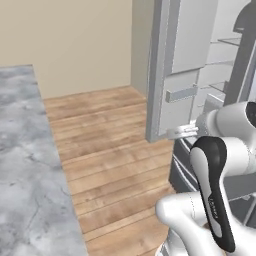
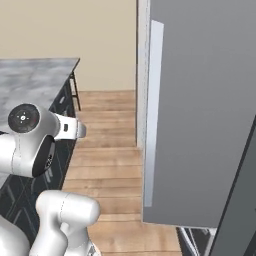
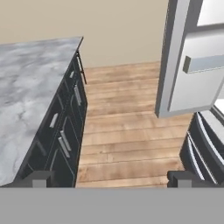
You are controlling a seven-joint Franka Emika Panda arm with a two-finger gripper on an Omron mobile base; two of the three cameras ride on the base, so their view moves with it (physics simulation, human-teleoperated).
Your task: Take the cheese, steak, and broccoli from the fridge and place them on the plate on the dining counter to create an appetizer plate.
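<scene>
The fridge stands at the right with its grey-edged door (image 1: pixel 165 75) swung open, and white shelves (image 1: pixel 225 50) show inside. The fridge's other, nearer door (image 2: pixel 200 110) fills the right half of the right base view, and the first shows as a door (image 3: pixel 192 65) in the hand view. The dining counter (image 1: pixel 25 150) of grey veined marble runs along the left, also seen as a counter (image 2: pixel 35 75) and a counter (image 3: pixel 30 87). My gripper (image 3: pixel 111 179) is open and empty, hanging over the floor between counter and fridge. The cheese, steak, broccoli and plate are out of view.
Dark drawers (image 3: pixel 65 135) with grey handles line the counter's base. More dark drawers (image 3: pixel 205 144) sit low at the right, below the fridge door. A wooden floor (image 1: pixel 110 150) runs between them to a beige wall (image 1: pixel 75 35).
</scene>
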